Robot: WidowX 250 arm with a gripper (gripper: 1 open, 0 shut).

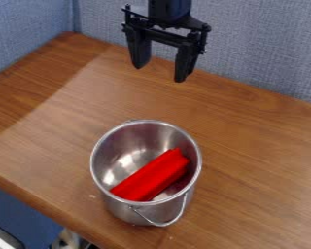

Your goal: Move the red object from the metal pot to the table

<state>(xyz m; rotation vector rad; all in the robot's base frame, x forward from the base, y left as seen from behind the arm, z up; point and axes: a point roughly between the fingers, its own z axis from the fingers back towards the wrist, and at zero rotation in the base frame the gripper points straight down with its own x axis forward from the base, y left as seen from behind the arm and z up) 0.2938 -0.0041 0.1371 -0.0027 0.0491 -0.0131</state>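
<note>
Table (pixel 67 88): wood, bare apart from the pot. Metal pot (pixel 120 141) near front edge, upright. Red object (pixel 155 176) inside, long axis diagonal, leaning on pot wall. Gripper (pixel 165 60) near back edge, well apart from pot, pointing down, jaws wide, empty. Next move, est.: come fwd over pot, align w/ block.

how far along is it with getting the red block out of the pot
Nothing looks done yet: the red object lies inside the metal pot. The gripper hangs open and empty above the table, behind the pot. Left to do: come down into the pot, grasp the block, lift it out and set it on the wood.
</note>
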